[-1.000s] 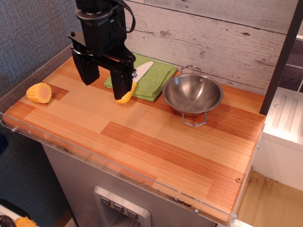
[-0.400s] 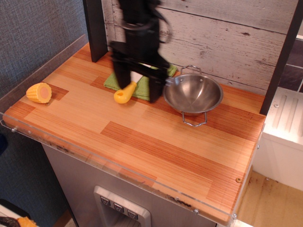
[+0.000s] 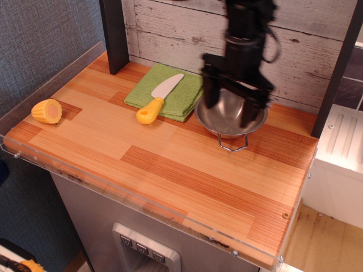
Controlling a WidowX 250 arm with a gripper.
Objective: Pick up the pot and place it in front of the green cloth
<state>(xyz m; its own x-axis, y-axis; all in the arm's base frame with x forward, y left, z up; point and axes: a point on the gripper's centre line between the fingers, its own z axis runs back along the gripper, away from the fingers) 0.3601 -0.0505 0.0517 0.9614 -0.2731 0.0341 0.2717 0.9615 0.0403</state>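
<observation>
The pot [image 3: 228, 116] is a shallow shiny steel bowl with wire loop handles, standing on the wooden counter at the back right, just right of the green cloth [image 3: 170, 93]. The cloth lies flat near the back wall. My black gripper [image 3: 229, 112] hangs right over the pot, open, with one finger at the pot's left rim and the other at its right rim. It hides the pot's far handle and part of the bowl. The near handle [image 3: 233, 144] shows in front.
A toy knife [image 3: 157, 99] with a yellow handle lies across the cloth, its handle on the wood. A yellow corn piece [image 3: 47, 111] sits at the left edge. A dark post [image 3: 113, 34] stands at the back left, the plank wall behind.
My gripper has swung from over the cloth and knife at the left to over the pot at the right. The pot, cloth and knife have not moved.
</observation>
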